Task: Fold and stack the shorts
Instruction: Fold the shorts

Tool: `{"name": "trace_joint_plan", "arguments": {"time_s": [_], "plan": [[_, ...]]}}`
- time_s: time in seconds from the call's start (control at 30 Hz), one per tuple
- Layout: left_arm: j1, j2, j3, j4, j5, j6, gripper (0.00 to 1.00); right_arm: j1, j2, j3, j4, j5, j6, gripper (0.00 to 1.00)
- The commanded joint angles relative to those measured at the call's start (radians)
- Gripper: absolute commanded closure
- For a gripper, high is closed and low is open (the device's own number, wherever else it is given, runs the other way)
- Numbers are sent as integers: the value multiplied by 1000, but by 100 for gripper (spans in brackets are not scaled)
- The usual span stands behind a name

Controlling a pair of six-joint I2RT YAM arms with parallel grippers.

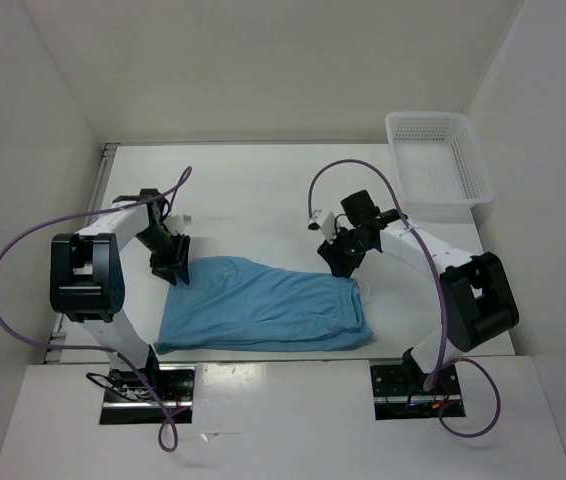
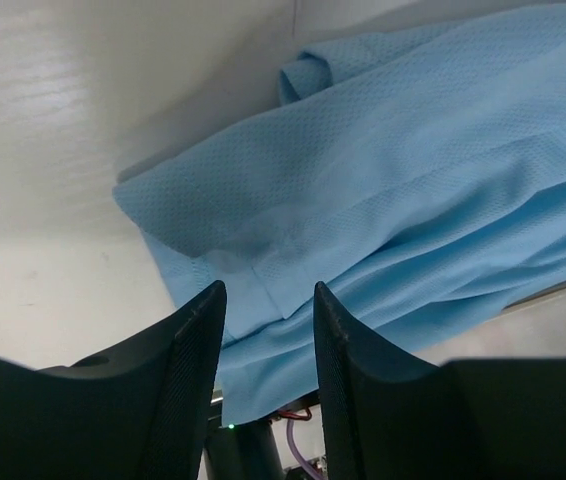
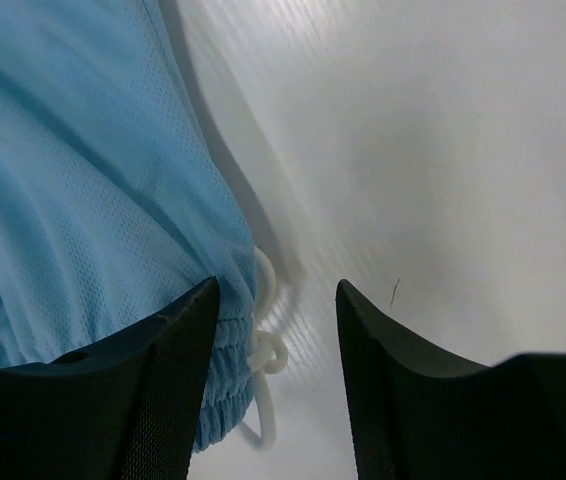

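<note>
The light sky-blue soft fabric shorts (image 1: 263, 305) lay flat, long axis left to right, between my arms. Left gripper (image 1: 175, 268) hung at the hem corner, right gripper (image 1: 341, 262) at the waistband corner; both jaws parted, empty.

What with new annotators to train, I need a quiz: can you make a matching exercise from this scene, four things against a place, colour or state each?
Things:
1. shorts
2. mesh basket
3. left gripper
4. drawstring

Descriptions:
A. white, at the table's far right corner
B. white cord, at the waistband's edge
C. sky-blue, lying on the table between the arms
D. open, at the shorts' left end

Pairs: 1-C, 2-A, 3-D, 4-B
</note>
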Motion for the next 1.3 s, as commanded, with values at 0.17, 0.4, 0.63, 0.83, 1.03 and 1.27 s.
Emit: {"name": "trace_joint_plan", "arguments": {"time_s": [0.17,0.4,0.63,0.83,1.03,1.27], "plan": [[5,41,-42,51,-72,4,52,43,-23,-94,-4,136,-162,45],[-31,72,16,51,-3,4,51,54,-23,-119,30,158,-184,45],[-73,118,57,129,-4,4,51,84,9,-87,51,121,-193,47],[-96,139,28,192,-80,4,57,161,30,-105,113,161,-173,78],[-96,170,26,223,-67,4,90,161,87,-91,180,221,-211,100],[-42,245,155,279,-124,4,100,95,237,105,285,274,-179,100]]}}
